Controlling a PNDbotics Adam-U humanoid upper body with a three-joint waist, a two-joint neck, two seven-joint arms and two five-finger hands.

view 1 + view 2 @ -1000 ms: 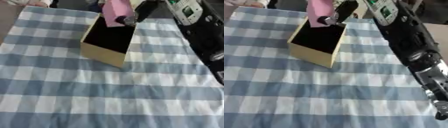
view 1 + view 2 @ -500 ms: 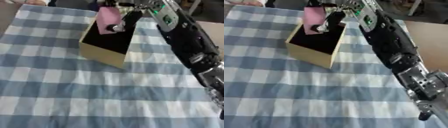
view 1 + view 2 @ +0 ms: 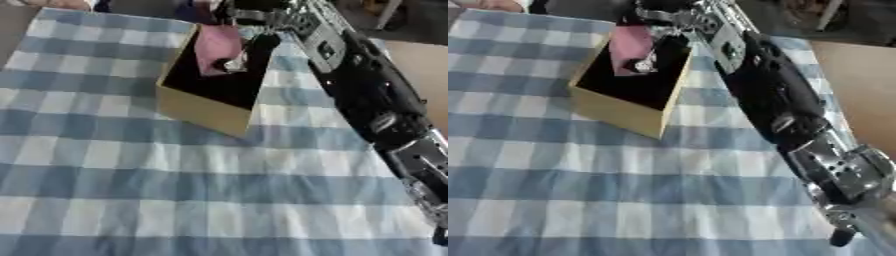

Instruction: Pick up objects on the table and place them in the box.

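Lower now than a second ago, the right hand (image 3: 249, 37) has carried the pink block (image 3: 217, 46) down from above the far rim into the mouth of the box (image 3: 206, 109) — half a second ago it was only just crossing the rim. Its fingers are curled round the block, a fingertip (image 3: 231, 65) showing pale against the lower edge, so the grasp has not been let go. That puts the placing step nearly at its end; what remains, by my reading, is to open the fingers and draw the arm back.

Flat-sided and plain pink, the block sits tilted against the far inside wall, its lower part dropping into the dark interior. Whether it touches the bottom cannot be seen. The box is open-topped, tan outside, and stands on the blue-and-white checked cloth (image 3: 131, 190). No left hand shows in either view.
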